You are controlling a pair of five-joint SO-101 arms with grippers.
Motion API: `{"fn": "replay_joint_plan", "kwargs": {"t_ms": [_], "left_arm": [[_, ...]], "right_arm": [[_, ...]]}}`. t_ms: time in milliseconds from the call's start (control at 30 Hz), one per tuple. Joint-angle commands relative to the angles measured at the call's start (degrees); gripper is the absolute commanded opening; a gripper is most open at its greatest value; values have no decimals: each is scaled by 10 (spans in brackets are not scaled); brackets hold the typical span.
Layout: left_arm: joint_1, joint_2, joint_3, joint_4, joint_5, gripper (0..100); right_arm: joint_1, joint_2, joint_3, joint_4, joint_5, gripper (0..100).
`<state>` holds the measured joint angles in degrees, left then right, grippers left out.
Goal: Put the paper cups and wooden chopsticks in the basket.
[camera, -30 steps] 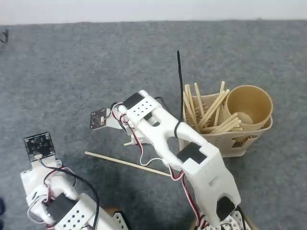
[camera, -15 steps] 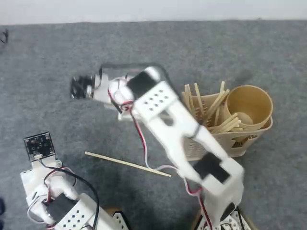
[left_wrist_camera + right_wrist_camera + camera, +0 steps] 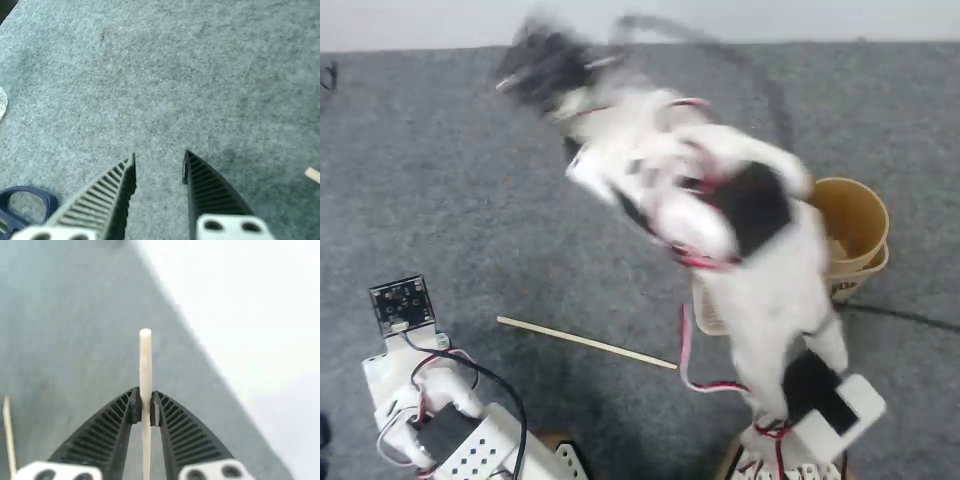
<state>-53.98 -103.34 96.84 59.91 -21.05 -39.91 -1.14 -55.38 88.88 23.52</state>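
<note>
One wooden stick, the held chopstick [image 3: 145, 355], was pinched between the fingers of the right end effector [image 3: 145, 397], its tip standing out past the fingertips. How much of it ran back under the wrist could not be told. In the high view that arm stood raised above the middle of the desk [image 3: 440, 160], partly covering the basket [image 3: 860, 282] on the right, where a paper cup [image 3: 850, 215] already sat.

A second stick, the loose chopstick [image 3: 585, 342], lay flat on the desk, near and left of the basket, slightly slanted. The left end effector [image 3: 159, 156] hung over bare grey desk at the near left with its jaws spread and nothing between them.

A chopstick like these is probably very light, stiff and smooth, so a pinch near one end would likely let it swing or slide. A hold close to the middle, jaws squarely across its width, looked safest. Since the loose one lay flat on a soft, napped surface, the fingertips would likely need to press down on either side of it before closing.
</note>
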Motion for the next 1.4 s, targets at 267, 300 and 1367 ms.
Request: {"fn": "replay_joint_plan", "kwargs": {"t_ms": [267, 300, 1367], "left_arm": [[2, -11, -5, -1, -4, 145], [2, -11, -5, -1, -4, 145], [2, -11, -5, 7, -4, 145]], "right_arm": [[113, -144, -116, 58, -108, 6], [113, -153, -116, 80, -106, 6], [196, -536, 695, -202, -145, 7]]}}
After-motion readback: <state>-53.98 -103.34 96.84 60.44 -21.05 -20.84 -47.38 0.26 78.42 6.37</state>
